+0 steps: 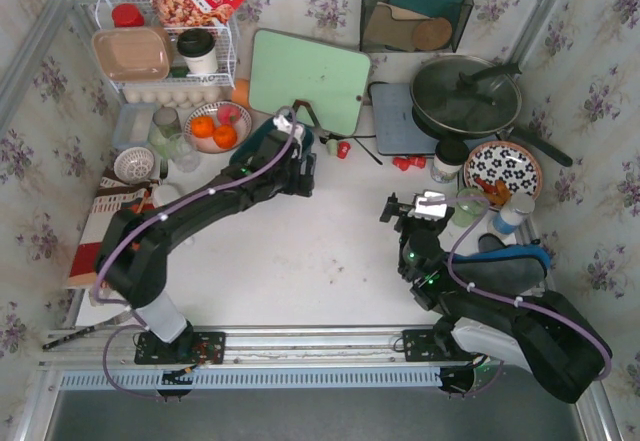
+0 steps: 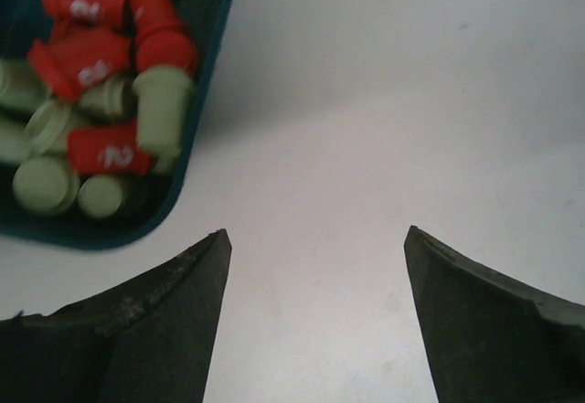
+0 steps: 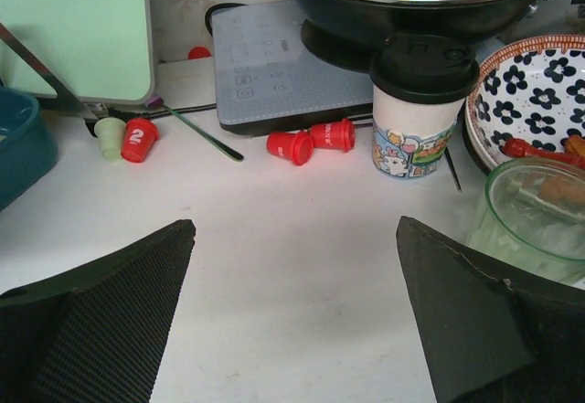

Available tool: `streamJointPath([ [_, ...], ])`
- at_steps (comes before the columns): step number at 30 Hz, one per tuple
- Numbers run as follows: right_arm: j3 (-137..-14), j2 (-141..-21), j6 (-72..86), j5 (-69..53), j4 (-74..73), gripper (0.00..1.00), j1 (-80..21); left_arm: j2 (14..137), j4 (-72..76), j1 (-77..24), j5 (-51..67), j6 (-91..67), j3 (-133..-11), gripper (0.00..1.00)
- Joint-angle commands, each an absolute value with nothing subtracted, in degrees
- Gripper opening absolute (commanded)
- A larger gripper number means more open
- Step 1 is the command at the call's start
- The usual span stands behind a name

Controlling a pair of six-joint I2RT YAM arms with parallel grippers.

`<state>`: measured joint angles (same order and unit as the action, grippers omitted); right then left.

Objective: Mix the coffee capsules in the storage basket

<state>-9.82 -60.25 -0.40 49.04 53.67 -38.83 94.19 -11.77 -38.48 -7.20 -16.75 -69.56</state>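
The dark teal storage basket (image 1: 257,142) sits left of centre on the white table. In the left wrist view the storage basket (image 2: 196,101) holds several red and pale green coffee capsules (image 2: 110,101) jumbled together. My left gripper (image 1: 303,173) is open and empty; in its wrist view it (image 2: 315,234) hangs over bare table just right of the basket. A green capsule (image 3: 110,136) and a red one (image 3: 139,140) lie loose by the cutting board, and two red capsules (image 3: 311,140) lie by the cooker. My right gripper (image 3: 294,225) is open and empty, short of them.
A green cutting board (image 1: 308,79) leans at the back. An induction cooker (image 3: 283,74) with a black pan (image 1: 466,96), a lidded paper cup (image 3: 422,111), a glass (image 3: 535,211) and a patterned bowl (image 1: 503,169) stand at the right. A white wire rack (image 1: 170,51) and a bowl of oranges (image 1: 215,126) stand at the left.
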Motion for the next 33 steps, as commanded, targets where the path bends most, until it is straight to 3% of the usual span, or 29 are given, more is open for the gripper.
streamJointPath([
  [1, -9.7, -59.5, 0.8, 50.1, 55.7, 1.0, -38.8, 101.0, -6.7, -38.6, -2.4, -16.0, -75.6, 0.76],
  [5, -9.7, -58.5, 1.0, 50.0, 55.1, 1.0, -38.8, 110.3, -4.7, -38.6, -0.6, -16.6, -84.5, 0.74],
  [8, -9.6, -58.0, 1.0, 49.9, 55.1, 1.0, -38.8, 118.1, -3.5, -38.6, -0.2, -16.8, -90.9, 0.66],
  [21, -9.6, -56.7, 1.5, 49.0, 54.4, 1.0, -38.8, 140.4, -14.4, -38.0, -11.2, -13.4, -119.2, 0.52],
  [28, -9.6, -56.0, 2.1, 48.5, 53.7, 1.0, -38.7, 150.2, -26.7, -36.6, -14.2, -14.2, -135.3, 0.49],
  [33, -9.6, -55.8, 2.5, 47.8, 53.5, 1.0, -38.7, 152.8, -30.4, -35.5, -12.2, -15.6, -140.2, 0.5],
])
